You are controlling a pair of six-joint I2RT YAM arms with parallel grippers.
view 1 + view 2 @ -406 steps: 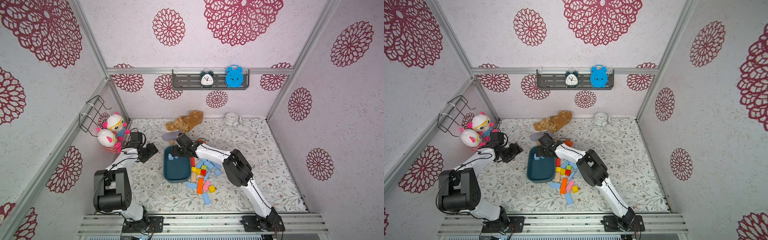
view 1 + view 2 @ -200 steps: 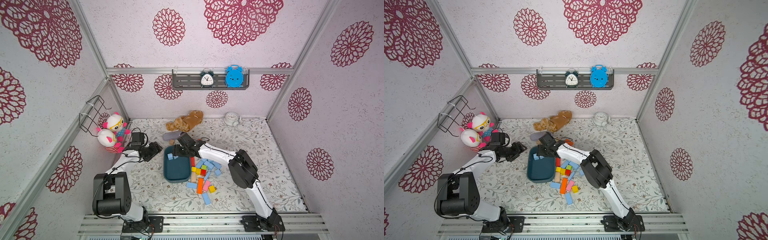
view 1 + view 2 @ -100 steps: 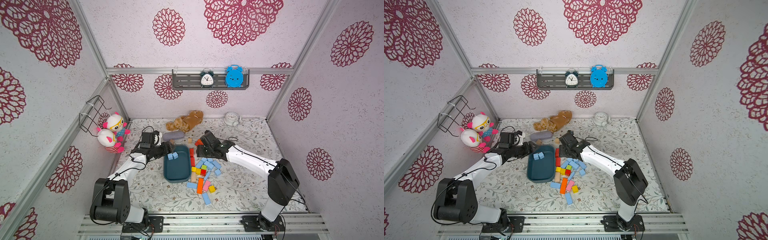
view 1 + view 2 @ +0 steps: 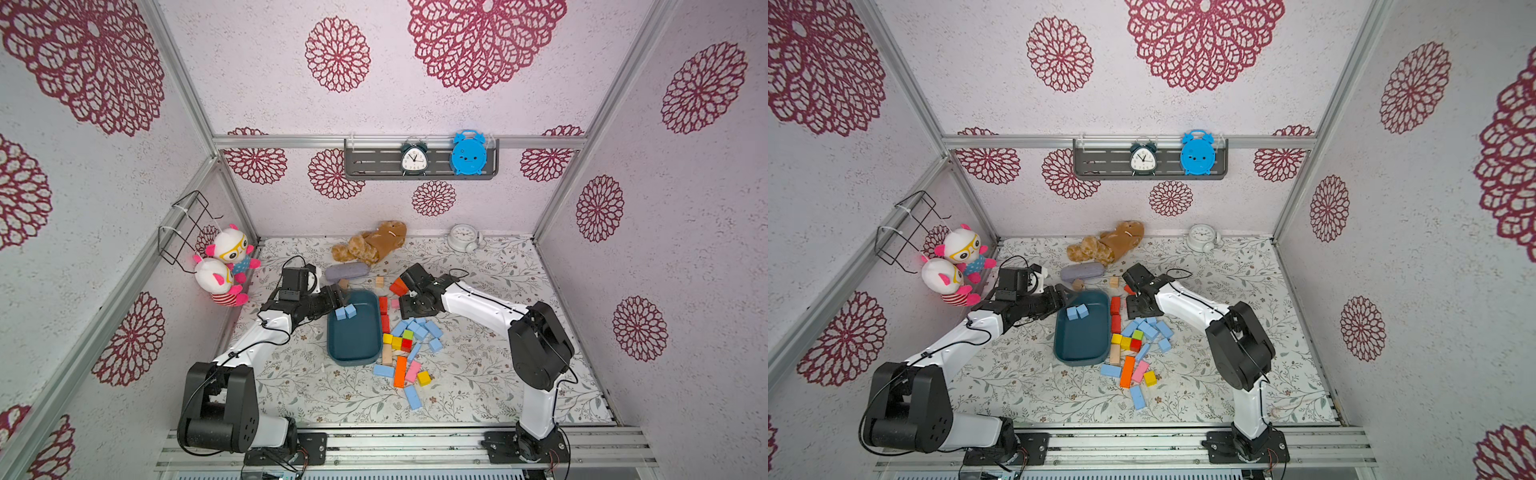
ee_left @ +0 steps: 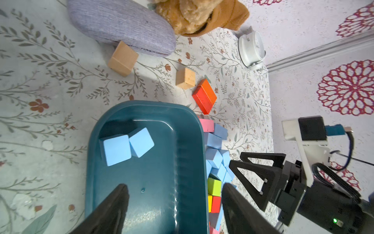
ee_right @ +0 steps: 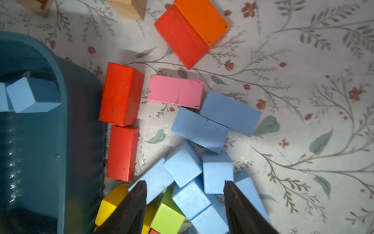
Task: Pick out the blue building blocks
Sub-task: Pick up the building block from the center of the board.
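Observation:
Two blue building blocks, both cubes, lie side by side at the far end of the dark teal tray, and show in both top views. Several more are heaped just right of the tray, with loose ones nearer the front. My left gripper is open and empty. From above it sits at the tray's far left corner. My right gripper hangs open and empty over the blue heap, its fingertips flanking several cubes without holding any.
Red blocks line the tray's right side. An orange-red block, pink, yellow, green and tan blocks mix with the heap. A grey pouch, brown plush and white clock lie at the back. Two dolls hang on the left wall.
My right gripper has left the tray's far end and swung right, over the blue heap. My left gripper has moved right, from near the dolls to the tray.

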